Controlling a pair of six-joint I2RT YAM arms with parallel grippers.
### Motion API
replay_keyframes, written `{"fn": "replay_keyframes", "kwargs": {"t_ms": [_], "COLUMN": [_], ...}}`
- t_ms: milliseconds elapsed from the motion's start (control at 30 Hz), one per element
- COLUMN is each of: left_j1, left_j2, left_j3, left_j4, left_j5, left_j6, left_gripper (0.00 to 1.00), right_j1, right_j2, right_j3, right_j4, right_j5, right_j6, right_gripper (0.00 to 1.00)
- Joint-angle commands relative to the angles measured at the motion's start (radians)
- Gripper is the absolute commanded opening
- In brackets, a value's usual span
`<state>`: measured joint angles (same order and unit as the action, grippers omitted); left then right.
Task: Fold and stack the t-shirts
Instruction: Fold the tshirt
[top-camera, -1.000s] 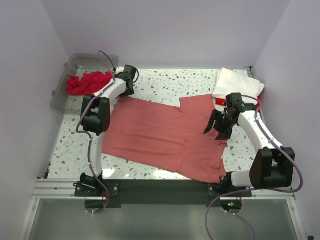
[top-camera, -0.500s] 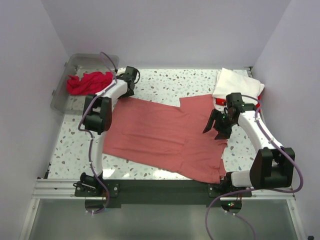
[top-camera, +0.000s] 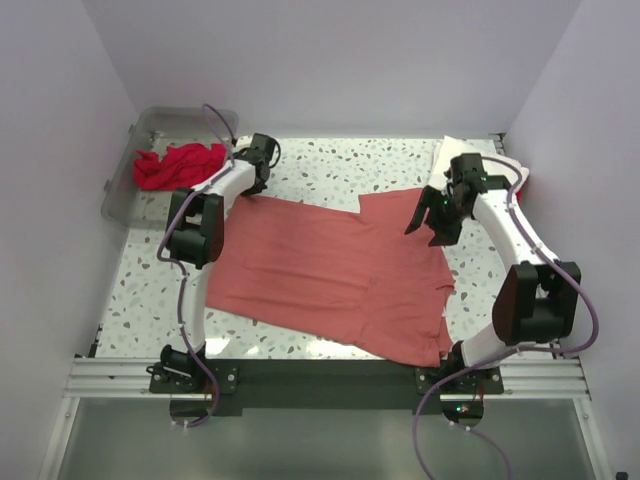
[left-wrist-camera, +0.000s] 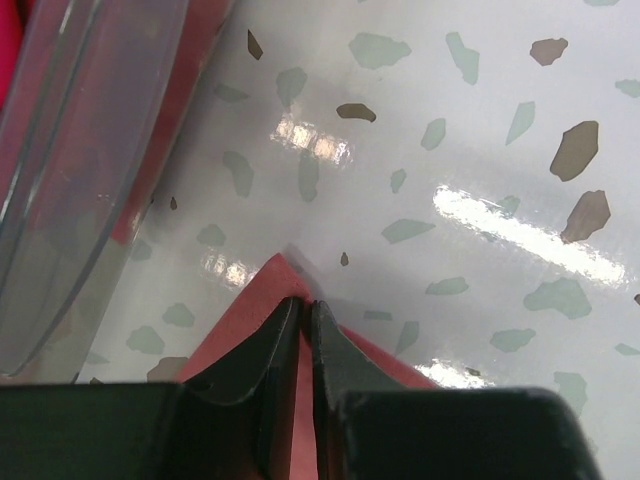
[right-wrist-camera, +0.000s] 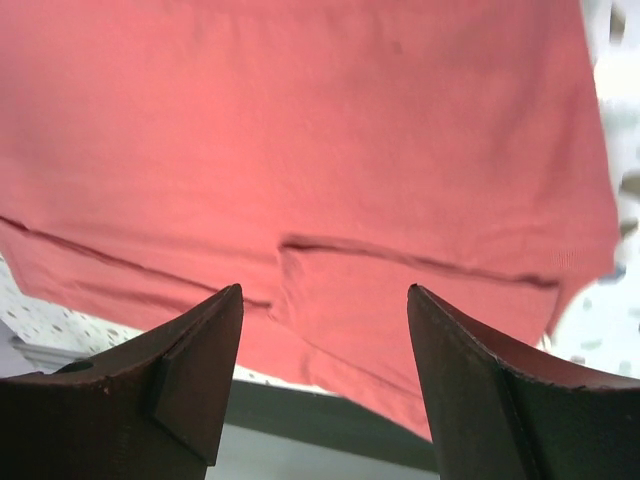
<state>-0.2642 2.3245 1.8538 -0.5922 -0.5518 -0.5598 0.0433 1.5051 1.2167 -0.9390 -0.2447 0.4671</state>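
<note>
Coral shirt (top-camera: 330, 270) lies flat from table centre to near edge. Bin (top-camera: 160, 125) at far left corner, crimson shirt (top-camera: 175, 165) inside. White shirt (top-camera: 447, 160) at far right corner, partly behind right arm. Left gripper (left-wrist-camera: 305, 310) pinches coral shirt's far left corner, near bin. Right gripper (right-wrist-camera: 323, 292) wide, empty, above shirt's right side.

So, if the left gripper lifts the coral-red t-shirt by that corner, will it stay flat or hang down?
It will probably hang limp: the coral-red t-shirt lies thin and creased, flat on the table. It looks light, so the left gripper pinching one corner should carry it. The rest would likely drag.
</note>
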Motion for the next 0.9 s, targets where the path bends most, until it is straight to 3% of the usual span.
{"fn": "replay_keyframes", "kwargs": {"t_ms": [0, 133, 433, 467, 667, 867], "left_j1": [0.003, 0.003, 0.003, 0.003, 0.003, 0.003], "left_j2": [-0.007, -0.014, -0.08, -0.083, -0.103, -0.103], "left_j3": [-0.008, -0.025, -0.102, -0.108, -0.111, -0.108], "left_j4": [0.028, 0.034, 0.065, 0.065, 0.052, 0.039], "left_j5": [-0.013, 0.0, 0.05, 0.052, 0.072, 0.089], "left_j6": [0.031, 0.037, 0.026, 0.021, 0.003, -0.006], "left_gripper": [0.14, 0.0, 0.0, 0.0, 0.0, 0.0], "right_j1": [-0.003, -0.003, -0.005, -0.003, -0.005, -0.003], "right_j2": [0.084, 0.19, 0.451, 0.475, 0.59, 0.673], "right_j3": [0.138, 0.285, 0.51, 0.533, 0.589, 0.649], "right_j4": [0.029, 0.048, 0.14, 0.147, 0.226, 0.261], "right_j5": [0.021, 0.034, 0.166, 0.177, 0.265, 0.329], "right_j6": [-0.021, -0.016, -0.047, -0.051, -0.088, -0.117], "right_gripper": [0.7, 0.7, 0.7, 0.67, 0.6, 0.59]}}
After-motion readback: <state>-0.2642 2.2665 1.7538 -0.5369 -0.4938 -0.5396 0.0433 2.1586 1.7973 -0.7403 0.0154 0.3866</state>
